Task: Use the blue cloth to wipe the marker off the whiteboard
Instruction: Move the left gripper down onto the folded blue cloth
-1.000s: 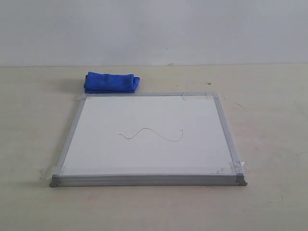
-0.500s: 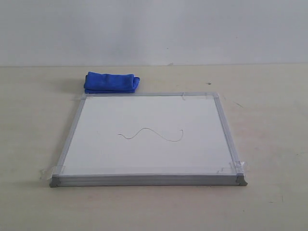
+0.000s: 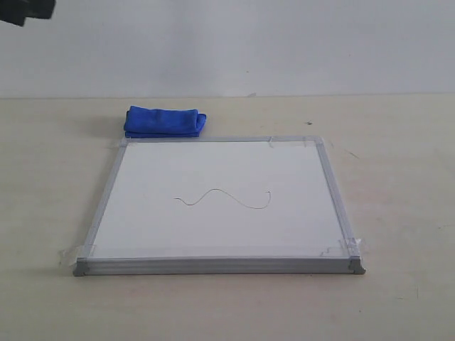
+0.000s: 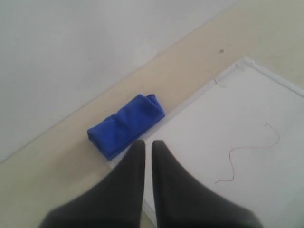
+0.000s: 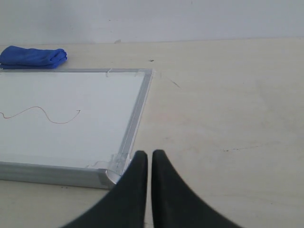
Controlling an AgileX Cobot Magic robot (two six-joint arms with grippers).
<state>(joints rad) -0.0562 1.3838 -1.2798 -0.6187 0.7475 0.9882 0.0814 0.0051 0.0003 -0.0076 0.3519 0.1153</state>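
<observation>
Jaws meet on left gripper [image 4: 147,143] and right gripper [image 5: 149,153]; whiteboard [image 3: 178,238] bears marker [image 3: 213,190].

Flat whiteboard [image 3: 213,234] on worktop [image 3: 398,177], only a low frame as rim; open air over its whole face. Blue cloth [image 3: 164,121] just beside the far edge, near the left corner. Bare worktop left and right of cloth, back to the wall [image 3: 284,42]. Wide bare worktop right of board. Left tool [image 4: 147,145] hangs high, jaws together, open air between it and cloth.
</observation>
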